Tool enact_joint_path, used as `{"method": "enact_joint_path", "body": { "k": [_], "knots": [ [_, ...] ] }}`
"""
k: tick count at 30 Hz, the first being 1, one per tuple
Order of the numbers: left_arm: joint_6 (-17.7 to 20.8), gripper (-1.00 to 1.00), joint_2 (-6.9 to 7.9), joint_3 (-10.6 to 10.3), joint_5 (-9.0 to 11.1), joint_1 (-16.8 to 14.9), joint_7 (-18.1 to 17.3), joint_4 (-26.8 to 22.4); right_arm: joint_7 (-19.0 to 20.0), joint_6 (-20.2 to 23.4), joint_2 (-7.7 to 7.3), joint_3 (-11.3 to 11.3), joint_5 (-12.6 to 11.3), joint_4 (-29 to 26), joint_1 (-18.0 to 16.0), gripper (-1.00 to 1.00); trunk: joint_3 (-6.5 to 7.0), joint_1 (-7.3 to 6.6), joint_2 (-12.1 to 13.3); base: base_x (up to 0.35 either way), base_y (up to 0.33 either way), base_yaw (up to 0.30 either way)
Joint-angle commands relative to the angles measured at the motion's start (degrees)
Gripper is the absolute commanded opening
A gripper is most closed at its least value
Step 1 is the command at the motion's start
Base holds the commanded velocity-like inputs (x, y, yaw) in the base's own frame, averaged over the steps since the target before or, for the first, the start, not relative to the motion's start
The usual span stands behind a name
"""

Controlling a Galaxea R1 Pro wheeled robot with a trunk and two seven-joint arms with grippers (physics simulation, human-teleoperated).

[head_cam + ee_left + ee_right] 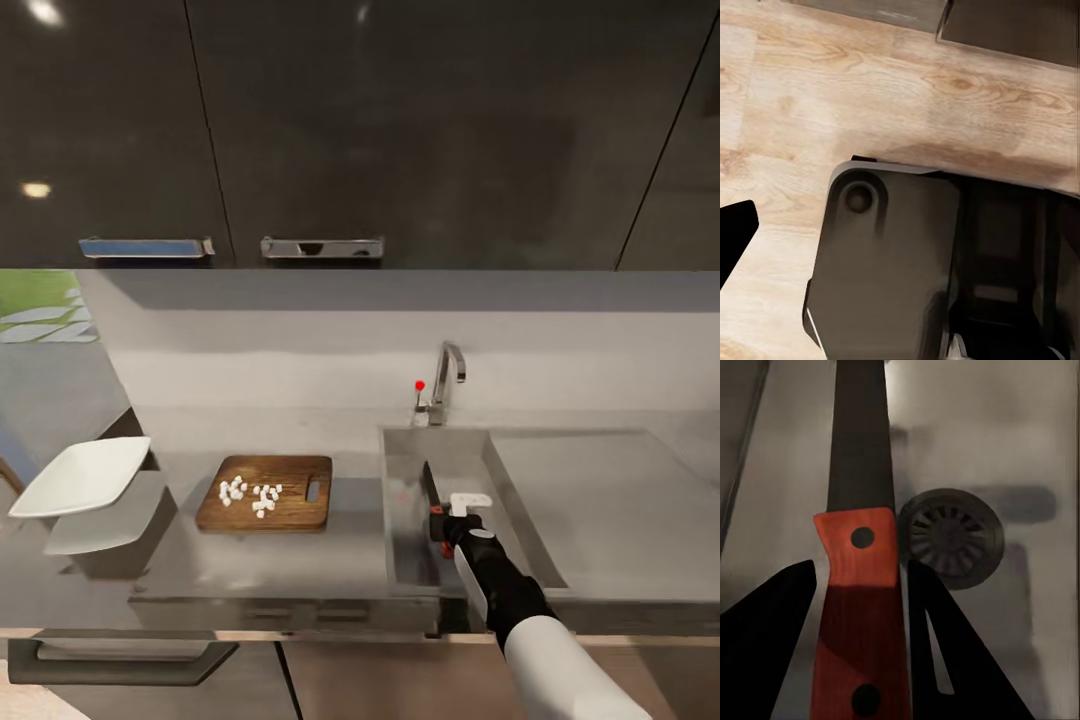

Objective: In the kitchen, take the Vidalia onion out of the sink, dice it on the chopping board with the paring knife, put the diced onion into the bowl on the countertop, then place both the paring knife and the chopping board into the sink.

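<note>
Now paring knife (860, 577) between gripper (859, 607) fingers, above sink (410, 560).

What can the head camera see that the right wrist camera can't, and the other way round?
Head view alone: the chopping board with white diced onion still on it, the empty white bowl, the faucet and the countertop. Right wrist view alone: the round drain and the rivets in the knife's handle. Both: the right hand shut on the paring knife, over the sink.
</note>
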Motion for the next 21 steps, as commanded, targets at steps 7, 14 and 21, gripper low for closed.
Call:
{"method": "enact_joint_path", "body": {
  "k": [7, 14, 21],
  "knots": [
    [-0.1, 1.0, 0.01, -0.1, 0.6, 0.0, 0.2, -0.1, 0.1, 0.2, 0.06, -0.2, 0.5, -0.1, 0.0, -1.0, -0.11, 0.06, -0.1, 0.163, -0.104, 0.0],
    [-0.1, 1.0, 0.01, -0.1, 0.5, 0.0, 0.2, -0.1, 0.1, 0.2, 0.15, -0.2, 0.5, 0.6, 0.0, -1.0, -0.11, 0.06, -0.1, 0.007, -0.004, 0.0],
    [-0.1, 1.0, 0.01, -0.1, 0.5, 0.0, 0.2, -0.2, 0.0, -3.4, 0.36, -0.2, 0.4, 4.5, 0.0, -1.0, -0.11, 0.06, -0.1, 0.0, 0.0, 0.0]
  ]
}}
